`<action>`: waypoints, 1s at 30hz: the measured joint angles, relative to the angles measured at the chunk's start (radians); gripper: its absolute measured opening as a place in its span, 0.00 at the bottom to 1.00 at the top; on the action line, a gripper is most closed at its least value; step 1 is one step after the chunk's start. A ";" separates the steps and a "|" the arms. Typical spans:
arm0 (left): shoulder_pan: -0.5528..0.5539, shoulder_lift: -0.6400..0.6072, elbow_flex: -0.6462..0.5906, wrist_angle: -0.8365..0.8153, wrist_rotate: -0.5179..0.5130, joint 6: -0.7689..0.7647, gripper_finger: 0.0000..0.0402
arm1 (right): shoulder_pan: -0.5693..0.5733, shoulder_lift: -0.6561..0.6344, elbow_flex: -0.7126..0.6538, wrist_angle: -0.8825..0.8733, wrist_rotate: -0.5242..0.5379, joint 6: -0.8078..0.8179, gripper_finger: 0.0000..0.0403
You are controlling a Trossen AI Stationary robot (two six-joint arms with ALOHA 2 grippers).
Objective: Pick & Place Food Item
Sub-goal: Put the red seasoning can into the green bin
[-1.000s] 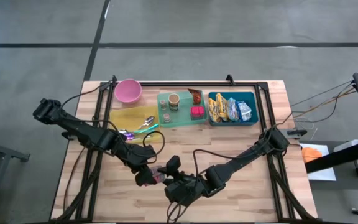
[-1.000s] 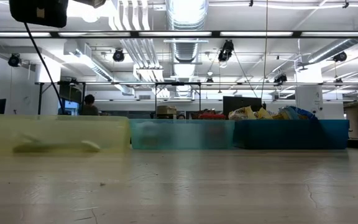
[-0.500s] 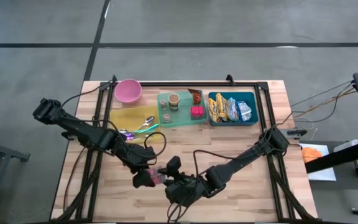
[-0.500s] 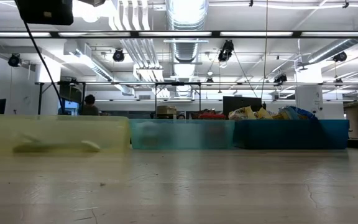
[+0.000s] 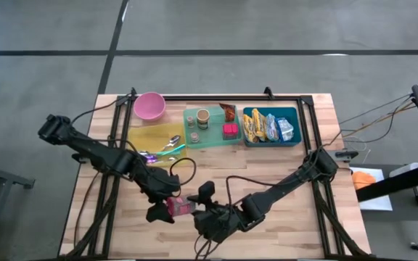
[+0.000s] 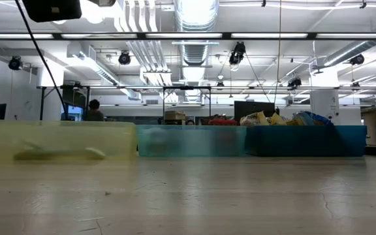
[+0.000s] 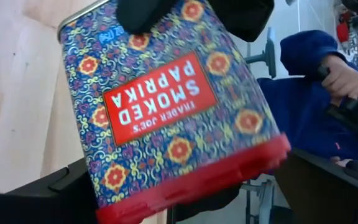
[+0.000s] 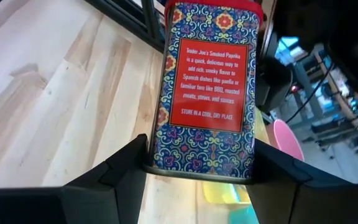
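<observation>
A patterned blue smoked-paprika tin (image 8: 205, 87) with a red lid hangs in the air over the table's near middle, between my two grippers. My right gripper (image 5: 199, 207) is shut on the end away from the lid. My left gripper (image 5: 165, 206) is open. Its fingers (image 7: 48, 196) stand on either side of the tin's red lid end (image 7: 191, 186). In the high view the tin (image 5: 181, 206) shows only as a small pink-red patch. The low view shows neither gripper. My right gripper pinches the tin between its two fingers (image 8: 120, 177), on its two narrow sides close to the bottom end (image 8: 160, 155). The fingers come from the table's right and lie along the tin. The tin is lifted clear of the table, its lid end pointing toward my left gripper. My left gripper stands open around the lid end; I cannot tell whether its fingers touch it.
Along the far edge stand a pink bowl (image 5: 150, 106), a yellow tray (image 5: 145, 135) with cutlery, a green tray (image 5: 212, 139) with small items and a blue bin (image 5: 296, 125) of snack packs. A person in a blue sleeve (image 7: 316, 81) is beyond the table.
My left gripper has opened wider and rolled about its own axis beside the tin's lid end, staying in place. The tin has stayed lifted in my right gripper, which has rolled slightly.
</observation>
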 joint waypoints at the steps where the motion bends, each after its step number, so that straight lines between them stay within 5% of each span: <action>1: 0.000 -0.003 0.000 0.000 0.000 0.007 0.99 | 0.000 0.000 0.000 -0.004 0.001 0.015 0.53; 30: 0.006 -0.007 0.009 0.001 -0.030 0.246 0.99 | 0.032 -0.080 -0.003 -0.097 -0.072 0.382 0.53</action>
